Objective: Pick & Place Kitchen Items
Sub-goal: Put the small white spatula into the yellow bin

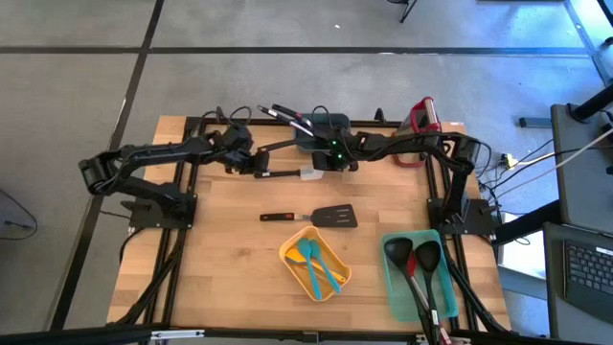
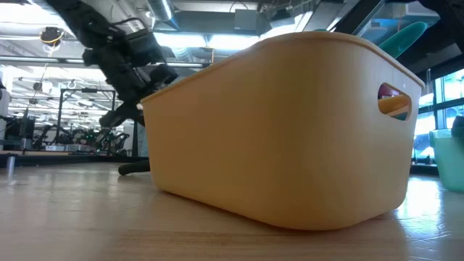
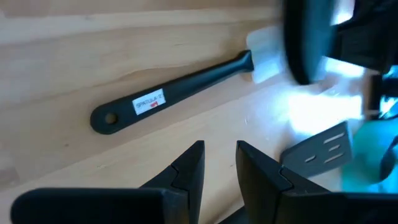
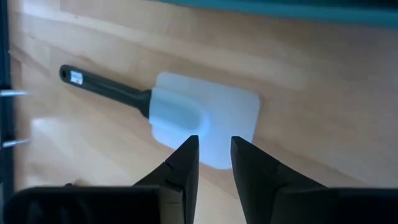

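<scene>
Near the back edge of the desk (image 1: 239, 259) lies the white-headed spatula (image 1: 287, 173), flat on the wood, its black handle running toward the left arm and its pale blade toward the right arm. Over that blade hangs the right gripper (image 4: 208, 152), fingers parted a little with nothing between them, tips just above the white head; from the right wrist the blade fills the space ahead of the fingers. At the handle end sits the left gripper (image 3: 219, 165), also slightly parted and empty, the labelled black handle lying just beyond its tips.

Moving toward the middle of the desk, a black slotted turner (image 1: 314, 217) lies on its own, red trim on the handle, well apart from the spatula. Closer to the front edge sits the yellow bin (image 1: 287, 255), holding two teal spatulas (image 1: 316, 264) side by side; in the low view this bin's wall blocks most of the picture, with a teal tip poking above its rim. To the right of it is the teal bin (image 1: 391, 278), carrying two black ladles (image 1: 414, 264) with their bowls toward the desk's middle and handles pointing at the front edge.
</scene>
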